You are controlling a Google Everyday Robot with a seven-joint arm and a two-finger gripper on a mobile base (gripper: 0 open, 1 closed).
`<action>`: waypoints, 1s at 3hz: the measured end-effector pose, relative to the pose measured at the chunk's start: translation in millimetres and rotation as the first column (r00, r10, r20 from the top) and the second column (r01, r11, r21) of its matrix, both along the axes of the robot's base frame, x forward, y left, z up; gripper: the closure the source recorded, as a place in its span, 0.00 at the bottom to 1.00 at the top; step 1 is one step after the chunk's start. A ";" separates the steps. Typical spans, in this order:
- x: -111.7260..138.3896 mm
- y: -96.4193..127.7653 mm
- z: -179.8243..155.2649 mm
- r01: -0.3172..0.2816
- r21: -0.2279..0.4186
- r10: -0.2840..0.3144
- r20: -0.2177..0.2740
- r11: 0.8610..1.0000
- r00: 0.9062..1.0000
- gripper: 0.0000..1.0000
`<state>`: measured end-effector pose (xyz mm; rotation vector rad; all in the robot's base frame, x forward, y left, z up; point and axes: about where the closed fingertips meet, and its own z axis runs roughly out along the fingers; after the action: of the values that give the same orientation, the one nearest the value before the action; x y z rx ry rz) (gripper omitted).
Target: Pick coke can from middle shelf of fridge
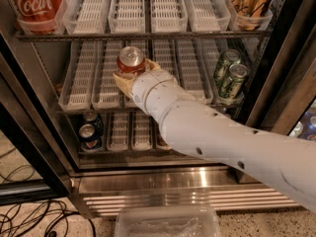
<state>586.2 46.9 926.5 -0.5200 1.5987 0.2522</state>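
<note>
The tan fingers (pixel 121 81) of the two-finger gripper (pixel 134 74) are clasping the small red aluminium coke can with the silver pull-tab top (pixel 131 61), one pad lying at 7 o'clock of the can and the other at 3 o'clock; the grasp is looking closed on it. The gripper is sitting at 11 o'clock from the middle of the view, at the end of the thick white jointed arm (pixel 212 137), which is extending from 4 o'clock. The coke can is standing upright over the white slotted lane trays of the thin dark metal middle shelf (pixel 84 90), inside the tall black-framed glass-door fridge (pixel 276 83); whether its bottom is touching a tray I cannot tell, because the gripper is hiding it.

The step in hand, as I am judging it, is bringing the can out. For doing this well the grip should be firm and the can upright; the pull should be going straight toward 6 o'clock, along the lane, with the top passing under the dark upper shelf rail (pixel 148 35) at 12 o'clock; the two green aluminium cans (pixel 229 75) at 3 o'clock are standing well apart, so they are giving little danger.
</note>
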 end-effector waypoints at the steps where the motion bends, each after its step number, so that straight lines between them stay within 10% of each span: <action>1: 0.0 0.0 0.0 0.000 0.000 0.000 0.000 1.000 1.000 1.00; 3: -22.4 -6.5 -2.0 -0.029 0.012 0.030 -0.097 0.999 0.995 1.00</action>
<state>563.8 40.4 924.5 -0.5307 1.6845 0.3124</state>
